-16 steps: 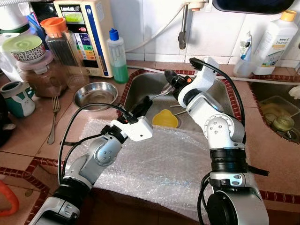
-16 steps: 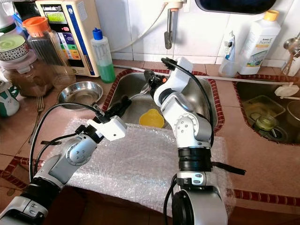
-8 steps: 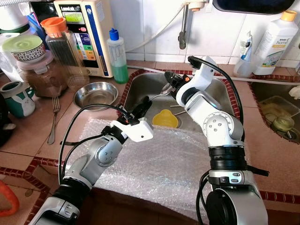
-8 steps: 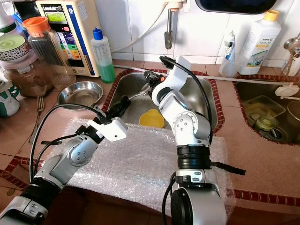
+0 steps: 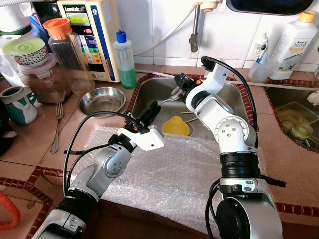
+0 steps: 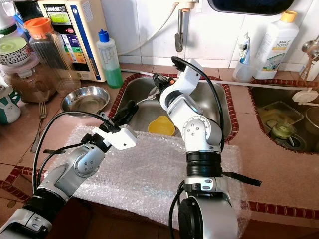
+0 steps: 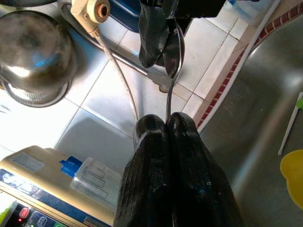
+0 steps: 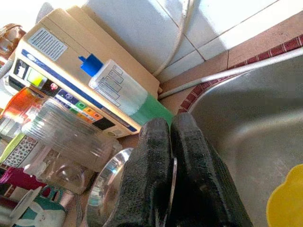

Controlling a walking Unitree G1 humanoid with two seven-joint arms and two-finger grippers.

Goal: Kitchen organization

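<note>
bubble wrap sheet (image 5: 174, 174) lies flat on the near edge of the tiled surface (image 5: 30, 144), soft and dimpled, probably padding for washed items.

left hand (image 5: 151, 110) reaches over the sink's near-left rim, fingers pressed together on the handle end of a metal spoon (image 5: 172, 98). right hand (image 5: 180, 82) sits at 2 o'clock of it, pinched shut on the bowl end. both hold the same spoon over the steel sink (image 5: 149, 89), so my read is a hand-to-hand transfer in progress; can't tell which one gives. the left wrist view shows the thin shiny handle running from its fingertips up into the other hand.

yellow plastic scoop-like piece (image 5: 175, 126) lies in the basin, at 6 o'clock of the spoon.

at 9 o'clock of the sink: shallow steel bowl (image 5: 101, 99), fork (image 5: 57, 125) flat on the tiles, clear jars, and a green-filled bottle with blue cap (image 5: 124, 59) against the white wall tiles.

at 2 o'clock: white detergent bottle (image 5: 293, 45) upright beside a second basin.
</note>
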